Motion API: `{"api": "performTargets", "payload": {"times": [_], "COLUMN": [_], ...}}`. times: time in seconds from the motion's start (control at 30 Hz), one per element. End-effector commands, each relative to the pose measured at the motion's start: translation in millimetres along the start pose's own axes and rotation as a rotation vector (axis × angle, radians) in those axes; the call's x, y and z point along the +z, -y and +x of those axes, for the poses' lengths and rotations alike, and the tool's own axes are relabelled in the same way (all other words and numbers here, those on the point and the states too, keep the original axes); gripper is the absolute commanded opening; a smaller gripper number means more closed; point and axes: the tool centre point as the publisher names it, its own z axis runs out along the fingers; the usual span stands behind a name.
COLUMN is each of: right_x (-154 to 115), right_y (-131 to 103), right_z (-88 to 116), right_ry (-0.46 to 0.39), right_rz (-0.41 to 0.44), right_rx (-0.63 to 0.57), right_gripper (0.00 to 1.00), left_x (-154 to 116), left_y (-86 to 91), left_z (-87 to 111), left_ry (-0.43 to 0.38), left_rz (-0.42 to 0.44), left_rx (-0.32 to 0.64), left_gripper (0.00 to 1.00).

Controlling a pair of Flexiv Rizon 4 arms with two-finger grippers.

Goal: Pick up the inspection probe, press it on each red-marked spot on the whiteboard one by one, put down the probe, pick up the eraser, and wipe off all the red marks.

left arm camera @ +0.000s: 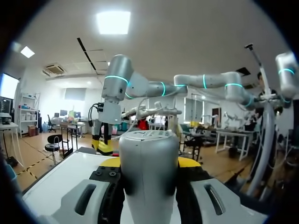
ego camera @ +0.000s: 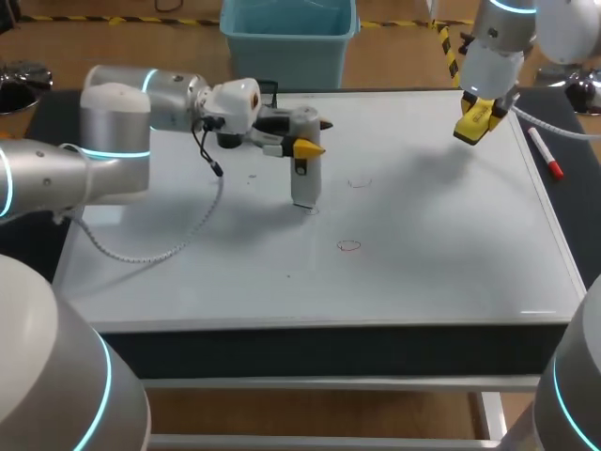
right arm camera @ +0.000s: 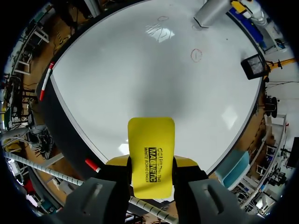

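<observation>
Head view. Count: 1 inspection probe (ego camera: 305, 169), 1 eraser (ego camera: 472, 118), 1 whiteboard (ego camera: 441, 244), 2 clear red rings (ego camera: 349, 246), 1 marker pen (ego camera: 545, 153).
- Probe is a plain grey cylinder with a flat top. It stands upright with its foot on the whiteboard, left of the middle.
- Left gripper (ego camera: 302, 147) clamps the probe from the side, with one yellow tip showing on its front.
- A faint red trace sits at the probe's foot, too small to tell as a ring.
- Of the two rings, one is just right of the probe and the other nearer the front edge, well apart.
- Right gripper (ego camera: 474, 120) hangs over the far right corner of the board with the yellow eraser pinched in it.
- The pen, red-capped, lies just off the board's right edge.

Left wrist view. Count: 1 probe, 2 yellow tips.
- The grey cylinder (left arm camera: 148, 172) fills the space between the left gripper's fingers (left arm camera: 189, 162), one pressed against each side.
- The right gripper (left arm camera: 103, 145) is ahead, above the board, holding something yellow.

Right wrist view. Count: 1 eraser, 2 clear rings, 2 red-tipped pens.
- The eraser (right arm camera: 152, 156) is a flat yellow block with rounded corners and black print. It is gripped on both sides by the right gripper.
- The rings (right arm camera: 196, 55) lie on the board ahead.
- The probe (right arm camera: 212, 11) stands beyond them.
- One pen (right arm camera: 45, 81) lies along the board's edge. A second red tip (right arm camera: 92, 164) is just beside the gripper.
</observation>
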Motion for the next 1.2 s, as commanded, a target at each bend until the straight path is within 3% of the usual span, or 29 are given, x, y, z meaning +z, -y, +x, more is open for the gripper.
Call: {"api": "performTargets", "payload": {"times": [0.03,1.2], "right_x": [-1,-1], "right_y": [1,1], "right_z": [0,0], "right_ry": [-0.004,-0.004], "right_rz": [0.0,0.0], "right_rx": [-0.002,-0.002], "right_gripper": [0.0,0.0], "left_x": [2,8], "left_y": [-6.4,-22.6], "left_z": [-7.0,-3.1], "left_ry": [-0.024,-0.03], "left_rz": [0.013,0.004], "left_rx": [0.006,0.016], "left_gripper": [0.0,0.0]}}
